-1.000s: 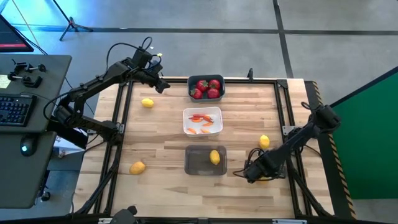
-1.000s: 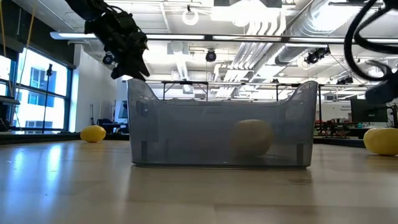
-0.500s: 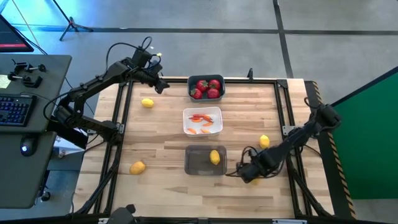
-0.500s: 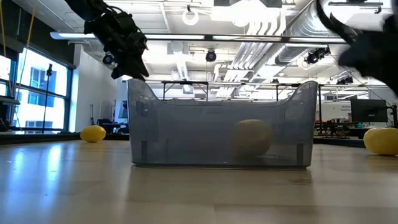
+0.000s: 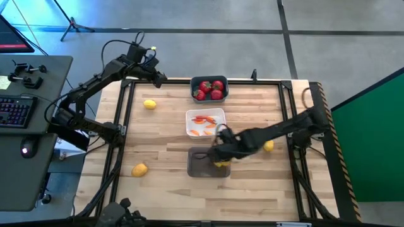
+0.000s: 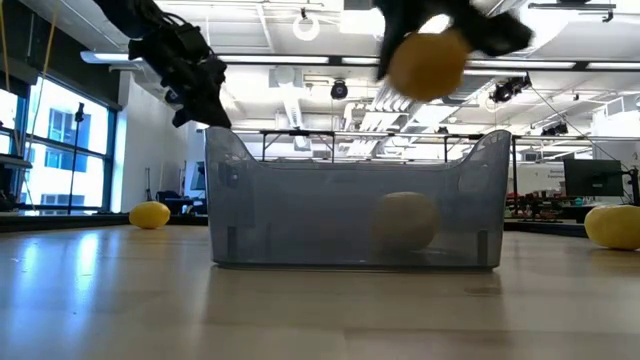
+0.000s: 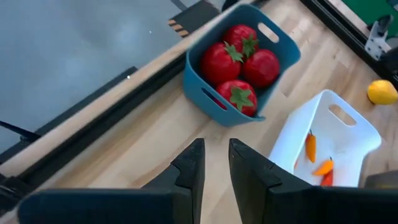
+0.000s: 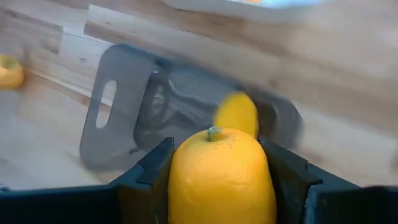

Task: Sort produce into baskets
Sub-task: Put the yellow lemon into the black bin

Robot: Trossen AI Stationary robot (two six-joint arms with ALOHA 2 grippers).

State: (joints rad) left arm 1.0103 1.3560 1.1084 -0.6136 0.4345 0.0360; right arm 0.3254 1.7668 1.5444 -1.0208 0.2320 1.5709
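Right end effector [image 5: 221,150]: closed on an orange [image 8: 222,176], held above the rim of the translucent grey bin [image 5: 201,165], at its right end.
Held orange, low view [image 6: 428,64]: hangs clear above the bin's top edge, not touching it.
Grey bin contents: one lemon [image 6: 405,223] lying on the floor of the bin, right of centre.
Left end effector [image 7: 216,163]: fingers nearly together with a thin gap, nothing between them; raised over the tabletop's far left edge, near the frame rail.
Blue bin [image 5: 195,87]: at the far edge of the tabletop [image 5: 164,142], holding red strawberries [image 7: 244,61].
White bin [image 5: 189,122]: between the blue and grey bins, holding small red and orange peppers.
Loose fruit: one lemon far left [image 5: 149,104], one orange near left [image 5: 139,169], one lemon right of the bin row [image 5: 269,146], beside the right arm.
Open room: bare wood lies wide on both sides of the bin row; the three bins stand apart with gaps between them.
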